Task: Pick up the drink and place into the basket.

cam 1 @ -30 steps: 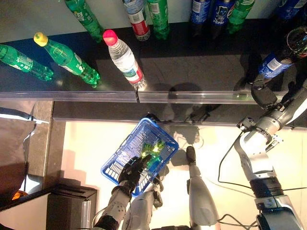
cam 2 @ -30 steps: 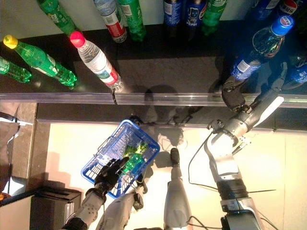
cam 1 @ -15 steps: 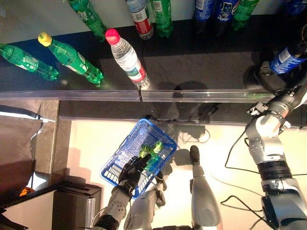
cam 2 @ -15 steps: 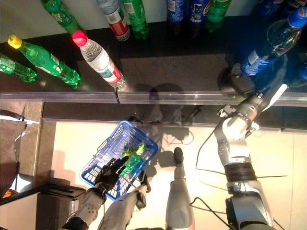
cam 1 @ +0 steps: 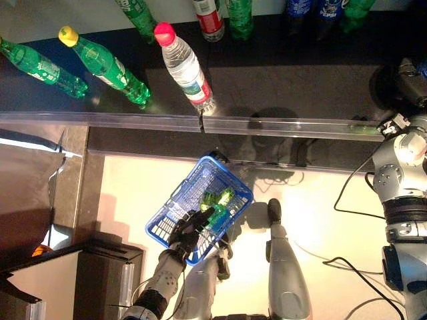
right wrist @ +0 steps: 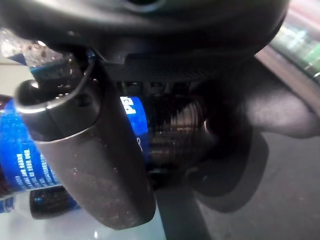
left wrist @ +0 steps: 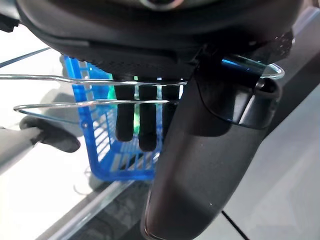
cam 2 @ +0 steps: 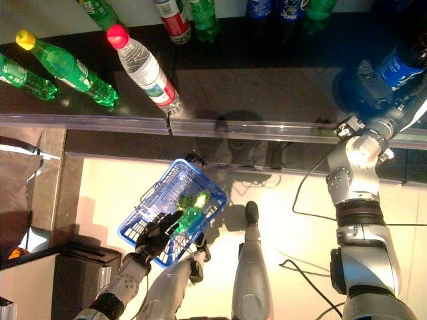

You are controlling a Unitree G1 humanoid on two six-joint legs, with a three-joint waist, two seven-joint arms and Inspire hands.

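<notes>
Overhead, right robot hand [cam 2: 373, 87] reaches for blue-labelled bottle [cam 2: 400, 65].

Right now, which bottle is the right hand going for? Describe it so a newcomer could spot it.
Start at the dark shelf and follow it to its right end. There the right hand reaches for a dark drink bottle with a blue label. The bottles at the shelf's left end are green or clear, and no hand touches them.

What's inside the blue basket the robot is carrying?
Inside the blue basket lies a green bottle, near its far end. The left hand curls round the basket's wire handles and covers part of the inside, so anything under it cannot be seen.
</notes>
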